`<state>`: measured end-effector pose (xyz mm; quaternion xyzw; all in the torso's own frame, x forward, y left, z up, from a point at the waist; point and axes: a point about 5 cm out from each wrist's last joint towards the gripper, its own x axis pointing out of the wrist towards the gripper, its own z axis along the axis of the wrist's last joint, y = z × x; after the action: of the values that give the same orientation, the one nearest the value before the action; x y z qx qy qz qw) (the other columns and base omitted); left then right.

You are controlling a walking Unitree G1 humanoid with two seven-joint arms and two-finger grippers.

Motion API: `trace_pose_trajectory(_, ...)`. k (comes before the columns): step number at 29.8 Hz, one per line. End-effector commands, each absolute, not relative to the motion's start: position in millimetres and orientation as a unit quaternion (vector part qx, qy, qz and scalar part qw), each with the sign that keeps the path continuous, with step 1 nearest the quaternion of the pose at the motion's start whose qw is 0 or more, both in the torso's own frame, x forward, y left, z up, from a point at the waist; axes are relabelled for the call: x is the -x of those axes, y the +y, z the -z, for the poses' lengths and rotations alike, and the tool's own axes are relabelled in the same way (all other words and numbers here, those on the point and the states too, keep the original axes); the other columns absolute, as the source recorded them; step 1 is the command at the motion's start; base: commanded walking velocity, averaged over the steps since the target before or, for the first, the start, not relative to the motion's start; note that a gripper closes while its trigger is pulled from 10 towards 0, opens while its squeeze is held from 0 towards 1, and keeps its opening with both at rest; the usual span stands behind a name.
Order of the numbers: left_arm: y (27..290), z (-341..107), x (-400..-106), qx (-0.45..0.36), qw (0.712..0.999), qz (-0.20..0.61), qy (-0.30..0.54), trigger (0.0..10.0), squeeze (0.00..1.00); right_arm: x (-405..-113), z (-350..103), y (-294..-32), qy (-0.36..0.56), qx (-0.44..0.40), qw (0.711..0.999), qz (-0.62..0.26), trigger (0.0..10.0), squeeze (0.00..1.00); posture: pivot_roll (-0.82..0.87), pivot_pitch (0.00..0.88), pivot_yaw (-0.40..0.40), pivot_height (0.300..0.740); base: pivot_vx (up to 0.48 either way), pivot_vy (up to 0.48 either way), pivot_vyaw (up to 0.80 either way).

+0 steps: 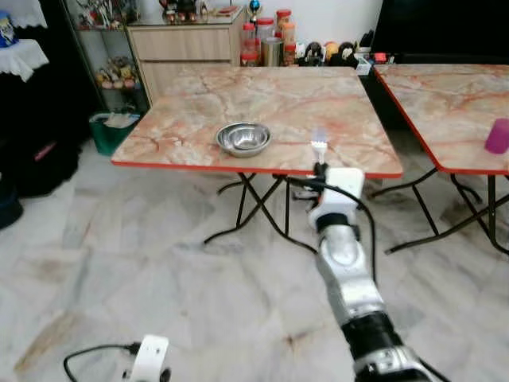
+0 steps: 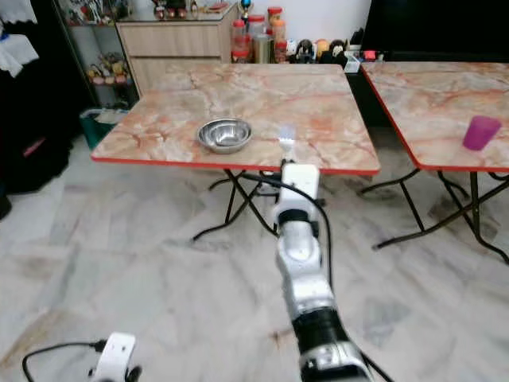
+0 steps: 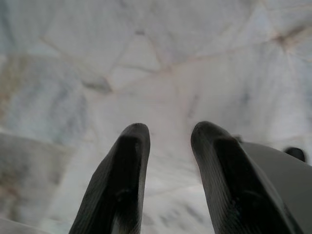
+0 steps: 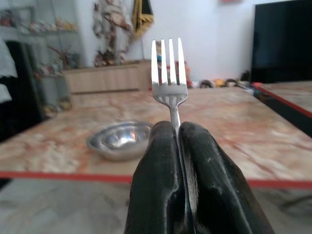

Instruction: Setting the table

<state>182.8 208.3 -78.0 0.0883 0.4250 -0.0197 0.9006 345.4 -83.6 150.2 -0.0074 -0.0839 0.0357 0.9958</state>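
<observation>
Low at the near left, the left claw (image 3: pixel 168 141) hangs over the marble floor (image 3: pixel 146 73), its 2 fingers a little apart and holding nothing. Ahead, the right claw (image 4: pixel 178 134) is clamped on a fork (image 4: pixel 168 73), whose handle runs between the 2 fingers and whose tines stick up past the tips. It hovers at the near edge of the table (image 1: pixel 199 95), with the steel bowl (image 1: pixel 243 138) just left of the fork.
</observation>
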Motion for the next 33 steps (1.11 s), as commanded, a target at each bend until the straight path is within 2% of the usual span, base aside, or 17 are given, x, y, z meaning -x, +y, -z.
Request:
trace_pose_trajectory(1,204.2,75.8,-188.4,-0.089,0.904,0.024,0.417,10.0,0.0,-347.0,-154.2,-96.2,-0.092,0.015,0.995,-0.02,10.0,0.0,-0.01,0.0,0.024,0.736,0.442,0.0,0.0)
trace_pose_trajectory(33,206.1,74.3,-191.4,-0.081,0.906,0.013,0.416,10.0,0.0,-348.0,-153.8,-106.3,-0.082,0.012,0.997,-0.005,10.0,0.0,-0.01,0.0,0.027,0.736,0.444,0.0,0.0)
